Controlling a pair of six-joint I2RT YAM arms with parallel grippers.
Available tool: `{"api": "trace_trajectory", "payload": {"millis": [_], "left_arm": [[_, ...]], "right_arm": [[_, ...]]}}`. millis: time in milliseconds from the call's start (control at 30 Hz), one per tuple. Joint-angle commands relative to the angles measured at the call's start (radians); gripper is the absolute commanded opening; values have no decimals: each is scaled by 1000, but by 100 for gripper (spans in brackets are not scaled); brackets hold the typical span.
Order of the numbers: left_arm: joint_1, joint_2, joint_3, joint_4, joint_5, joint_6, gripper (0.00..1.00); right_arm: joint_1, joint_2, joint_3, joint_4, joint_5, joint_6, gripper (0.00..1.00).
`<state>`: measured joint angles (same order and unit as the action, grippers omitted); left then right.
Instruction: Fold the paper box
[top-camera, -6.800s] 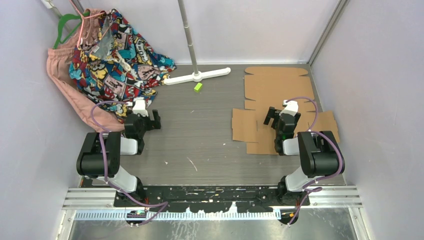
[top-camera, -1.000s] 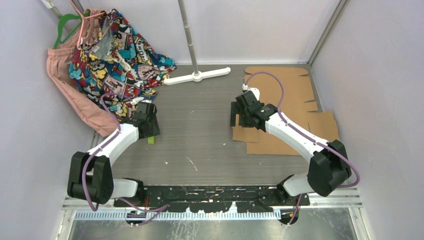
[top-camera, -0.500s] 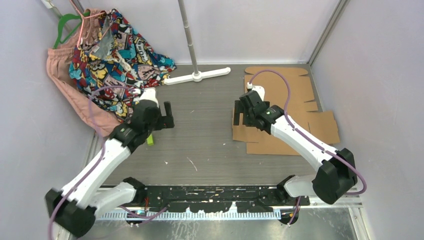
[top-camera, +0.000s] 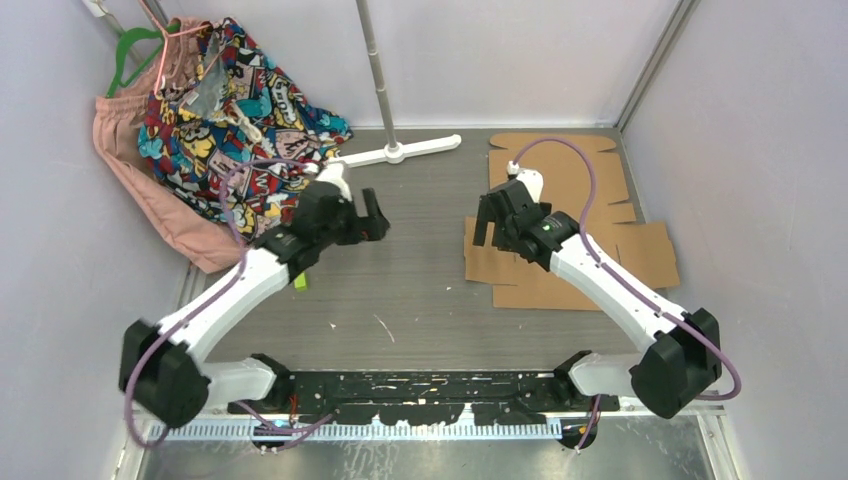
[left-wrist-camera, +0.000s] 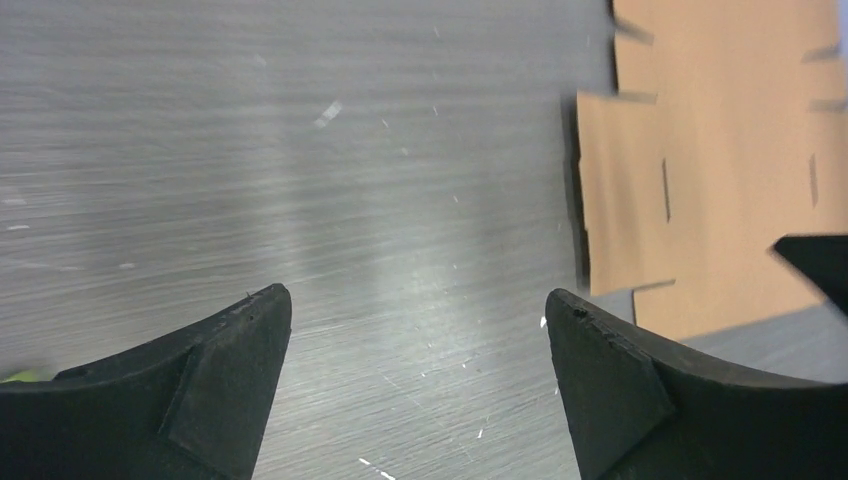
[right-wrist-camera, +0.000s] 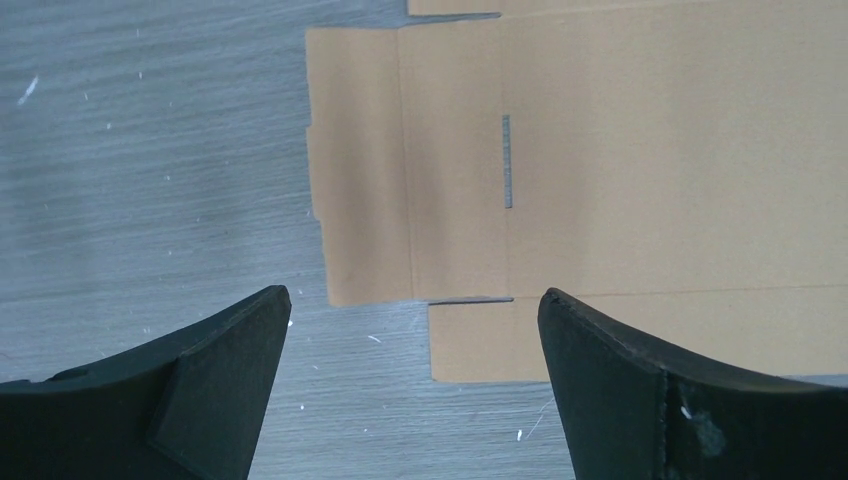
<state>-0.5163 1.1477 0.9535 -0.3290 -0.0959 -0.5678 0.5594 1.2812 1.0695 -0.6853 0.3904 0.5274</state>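
Note:
The paper box (top-camera: 585, 205) lies flat and unfolded on the right of the table, a brown cardboard sheet with flaps and slots. My right gripper (top-camera: 491, 230) hovers open over its left flap, nothing between the fingers. In the right wrist view the sheet (right-wrist-camera: 650, 150) fills the upper right, and the right gripper (right-wrist-camera: 414, 295) stands over its near-left corner. My left gripper (top-camera: 374, 218) is open and empty over bare table, left of the sheet. The left wrist view shows the left gripper (left-wrist-camera: 418, 300) wide apart, with the cardboard (left-wrist-camera: 720, 150) ahead at the right.
A pile of patterned clothes (top-camera: 240, 110), a pink garment (top-camera: 140, 190) and a green hanger (top-camera: 135, 45) fill the back left. A white stand base (top-camera: 395, 152) with its pole stands at the back middle. A small green block (top-camera: 300, 280) lies under the left arm. Walls close in both sides.
The left arm has swung right toward the table's middle and its gripper has opened wide, leaving the green block behind. The right gripper has shifted slightly back and right over the sheet.

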Motion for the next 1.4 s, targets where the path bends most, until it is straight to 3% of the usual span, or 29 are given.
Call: {"api": "trace_trajectory", "payload": {"millis": [0, 100, 267, 467, 1133, 1233, 1367], "left_arm": [[-47, 180, 24, 215, 169, -24, 95], [-90, 346, 109, 238, 216, -3, 91], [-180, 598, 264, 255, 250, 44, 88], [-244, 779, 374, 293, 251, 47, 88], [-311, 958, 528, 277, 226, 15, 87], [-314, 966, 528, 291, 252, -2, 78], [-314, 990, 546, 285, 305, -22, 51]], "right_arm": [[-72, -94, 38, -17, -11, 86, 100], [-146, -153, 27, 11, -191, 122, 100], [-158, -163, 50, -27, -183, 104, 100], [-164, -175, 35, -34, -189, 98, 100], [-179, -176, 28, -30, -222, 87, 100], [-179, -182, 20, -27, -226, 89, 100], [-179, -186, 15, -24, -240, 86, 100]]}}
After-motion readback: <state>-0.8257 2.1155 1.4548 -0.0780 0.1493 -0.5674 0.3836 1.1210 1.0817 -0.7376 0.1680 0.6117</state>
